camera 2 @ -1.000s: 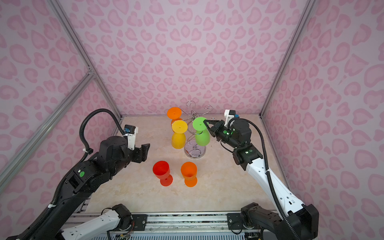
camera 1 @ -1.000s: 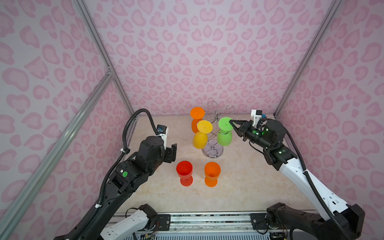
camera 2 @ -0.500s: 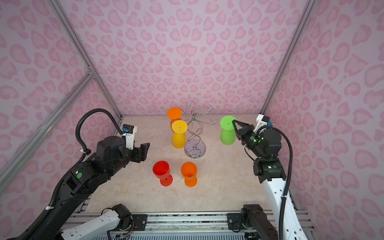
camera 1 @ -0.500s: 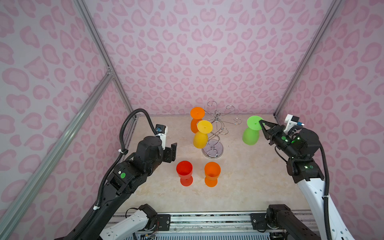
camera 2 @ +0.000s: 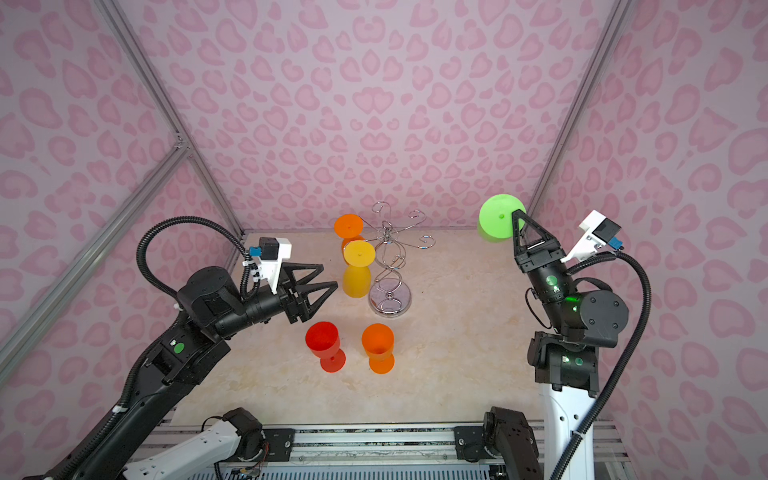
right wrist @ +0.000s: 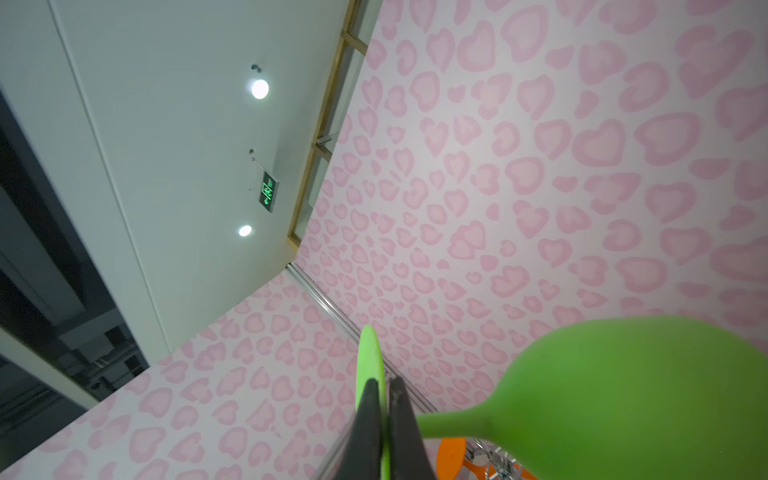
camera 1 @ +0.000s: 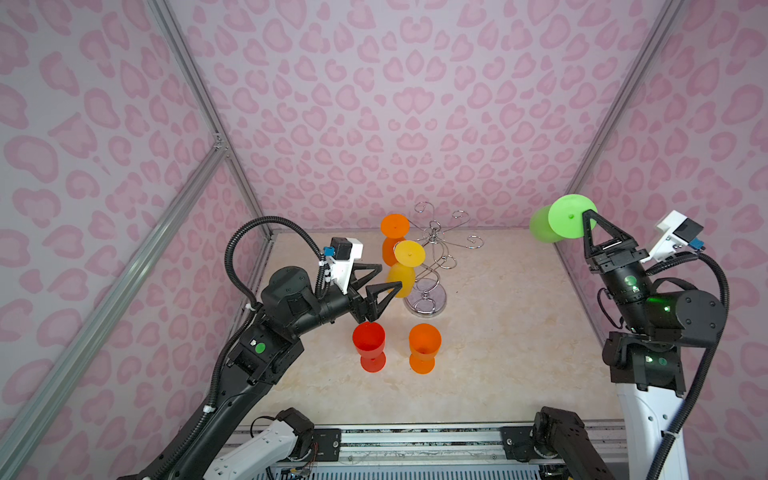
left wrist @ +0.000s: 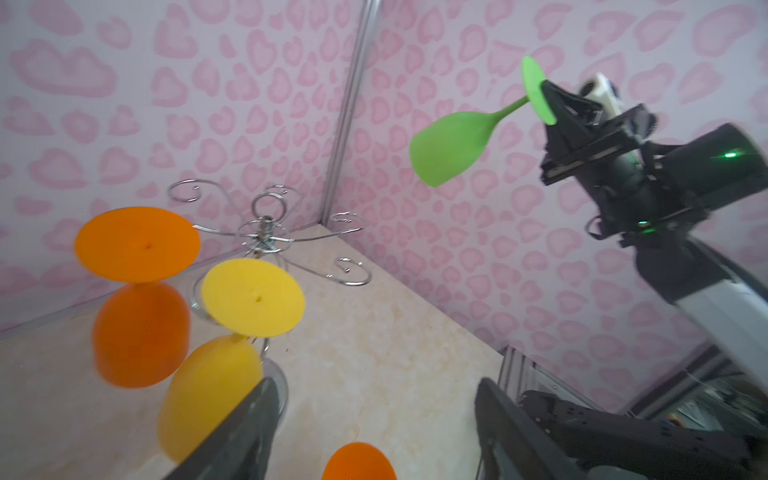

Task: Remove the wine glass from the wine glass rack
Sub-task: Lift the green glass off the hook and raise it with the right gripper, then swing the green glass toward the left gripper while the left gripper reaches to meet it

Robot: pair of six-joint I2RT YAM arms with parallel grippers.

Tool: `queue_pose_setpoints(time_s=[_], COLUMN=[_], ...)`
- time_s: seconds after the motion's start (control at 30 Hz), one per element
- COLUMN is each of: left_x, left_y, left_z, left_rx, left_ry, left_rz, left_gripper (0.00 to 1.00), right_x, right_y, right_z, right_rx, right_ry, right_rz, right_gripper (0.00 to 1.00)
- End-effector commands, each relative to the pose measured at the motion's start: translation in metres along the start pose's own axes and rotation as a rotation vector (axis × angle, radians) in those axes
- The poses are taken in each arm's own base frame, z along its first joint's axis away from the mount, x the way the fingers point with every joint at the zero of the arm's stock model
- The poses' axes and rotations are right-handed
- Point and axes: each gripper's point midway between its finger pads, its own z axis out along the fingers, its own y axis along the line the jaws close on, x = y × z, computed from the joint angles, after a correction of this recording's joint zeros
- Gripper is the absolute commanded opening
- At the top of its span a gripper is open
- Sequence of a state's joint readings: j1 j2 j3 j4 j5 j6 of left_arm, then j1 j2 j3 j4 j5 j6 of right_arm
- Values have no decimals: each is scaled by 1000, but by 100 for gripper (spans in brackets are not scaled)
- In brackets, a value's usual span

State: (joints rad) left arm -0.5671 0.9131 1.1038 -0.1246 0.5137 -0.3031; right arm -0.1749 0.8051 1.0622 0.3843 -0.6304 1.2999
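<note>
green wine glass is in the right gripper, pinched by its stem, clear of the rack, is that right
Not the stem: the right gripper pinches the green wine glass by the edge of its round foot, as the right wrist view shows. The rest holds: it is clear of the wine glass rack.

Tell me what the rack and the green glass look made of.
The wine glass rack looks like polished chromed steel wire: thin, silvery, with bright reflections. The green wine glass is probably matte plastic: solid even colour, no glassy glints, a small dimple at the foot's centre.
</note>
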Motion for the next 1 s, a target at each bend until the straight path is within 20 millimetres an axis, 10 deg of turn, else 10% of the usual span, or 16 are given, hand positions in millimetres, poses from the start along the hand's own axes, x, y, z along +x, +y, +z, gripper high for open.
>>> queue_pose_setpoints(time_s=[0.0, 0.4, 0.97], left_x=[-34, -72, -66], left_y=[-47, -33, -15], left_z=[-1, 35, 56], left_rx=[325, 562, 602], left_ry=[-129, -227, -210], left_rz=[64, -10, -113], left_gripper=[76, 76, 77], right_x=[8, 79, 130], right_y=[65, 109, 85], right_z=[2, 16, 28], right_rx=[-354, -606, -630], right_ry=[47, 276, 354], right_rz=[107, 308, 504], right_gripper=[0, 0, 0])
